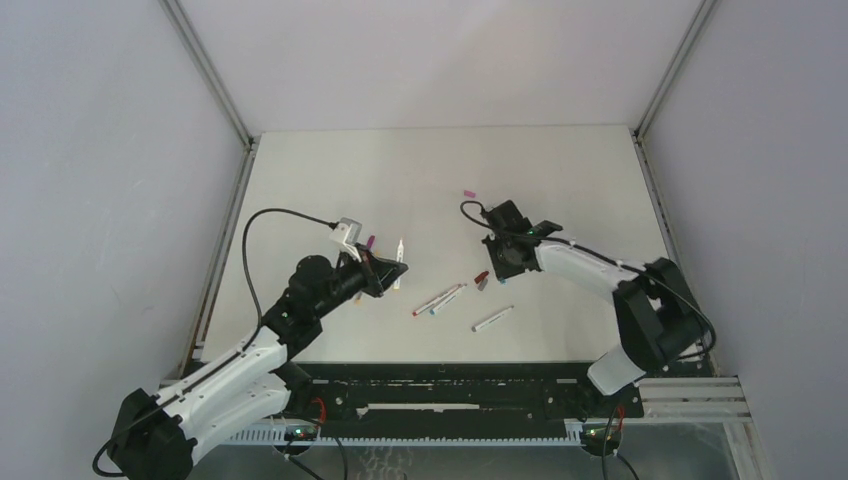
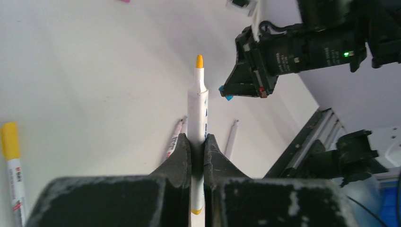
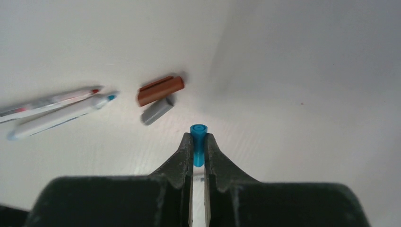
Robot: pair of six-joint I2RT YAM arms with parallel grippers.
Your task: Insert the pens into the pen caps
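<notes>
My left gripper (image 2: 197, 145) is shut on a white pen (image 2: 197, 101) with a bare yellow tip, held above the table and pointing towards the back; it also shows in the top view (image 1: 399, 250). My right gripper (image 3: 198, 142) is shut on a small blue cap (image 3: 198, 137), open end outward, just above the table (image 1: 505, 272). A dark red cap (image 3: 161, 90) and a grey cap (image 3: 157, 111) lie just beyond it. Two pens (image 3: 56, 111) lie side by side to their left. A third pen (image 1: 492, 318) lies nearer the front.
A pink cap (image 1: 468, 193) lies farther back at the middle. A magenta cap (image 1: 371, 240) sits by my left gripper (image 1: 385, 268). A capped yellow pen (image 2: 11, 165) lies at the left. The black front rail (image 1: 450, 385) and enclosure walls border the table.
</notes>
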